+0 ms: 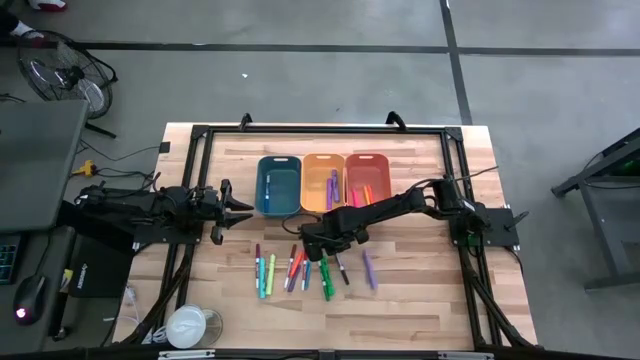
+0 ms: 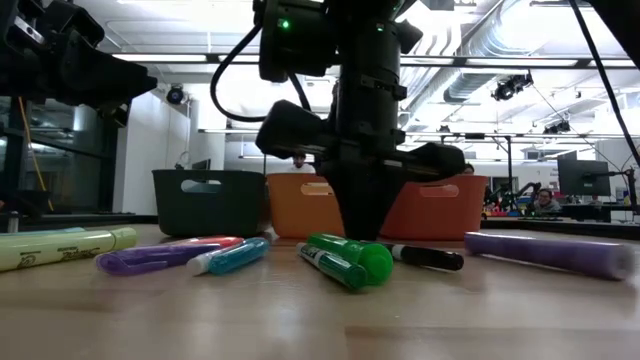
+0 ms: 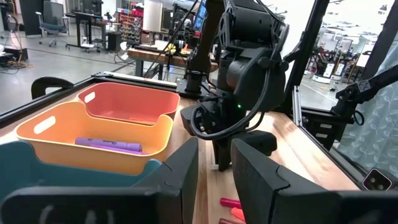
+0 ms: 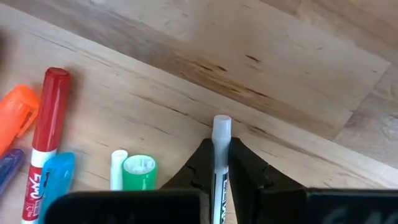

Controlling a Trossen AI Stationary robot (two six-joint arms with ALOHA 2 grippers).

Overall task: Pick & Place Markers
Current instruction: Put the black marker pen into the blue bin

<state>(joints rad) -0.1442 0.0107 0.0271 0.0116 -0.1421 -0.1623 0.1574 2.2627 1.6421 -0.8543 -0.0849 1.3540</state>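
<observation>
A white-barrelled marker [image 4: 221,155] is pinched betw. the right gripper [image 4: 217,163] fingers on the table [image 4: 298,74], w/ the left gripper [image 3: 214,165] held part-spread nr the teal bin [image 1: 277,184].

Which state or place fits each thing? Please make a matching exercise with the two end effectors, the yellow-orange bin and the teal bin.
Things:
1. right end effector
2. left end effector
3. yellow-orange bin
4. teal bin

States or places:
A. contains a purple marker
B. leftmost bin in the row, seen from above
C. shut on a white-tipped marker
D. open, holding nothing

Pairs: 1-C, 2-D, 3-A, 4-B
</observation>
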